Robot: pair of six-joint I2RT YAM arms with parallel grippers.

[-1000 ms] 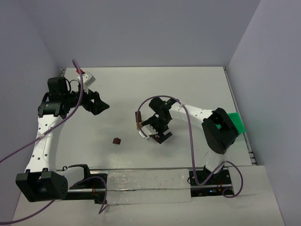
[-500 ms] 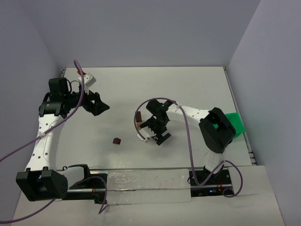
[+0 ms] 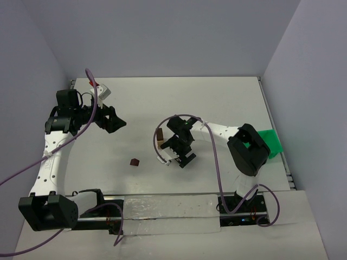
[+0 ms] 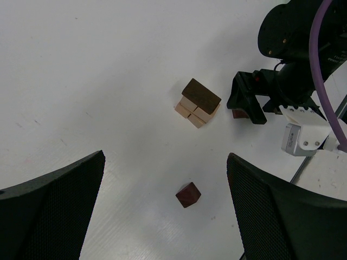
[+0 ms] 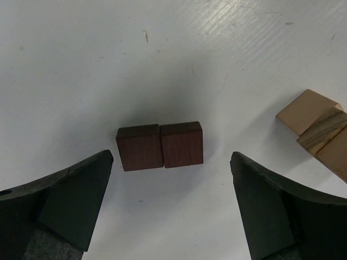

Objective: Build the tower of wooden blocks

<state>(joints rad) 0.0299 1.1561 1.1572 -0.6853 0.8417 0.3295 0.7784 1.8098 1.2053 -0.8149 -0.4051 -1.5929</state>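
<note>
The wood block tower (image 4: 198,103) is a short stack of light tan blocks with a dark brown brick on top, also seen mid-table (image 3: 160,136). Its tan blocks (image 5: 317,127) show at the right edge of the right wrist view. Two dark brown cubes (image 5: 160,146) lie side by side on the table, just ahead of my open right gripper (image 5: 171,216), which touches neither. That right gripper (image 3: 176,153) sits just right of the tower. A single dark cube (image 4: 188,195) (image 3: 134,162) lies apart. My left gripper (image 4: 165,216) (image 3: 114,120) is open and empty, high above the table.
A green plastic bin (image 3: 269,142) sits at the right table edge behind the right arm. Purple cables loop over both arms. A strip of clear film (image 3: 168,207) lies along the near edge between the bases.
My right gripper has lowered a little over the two dark cubes. The left arm has stayed put.
</note>
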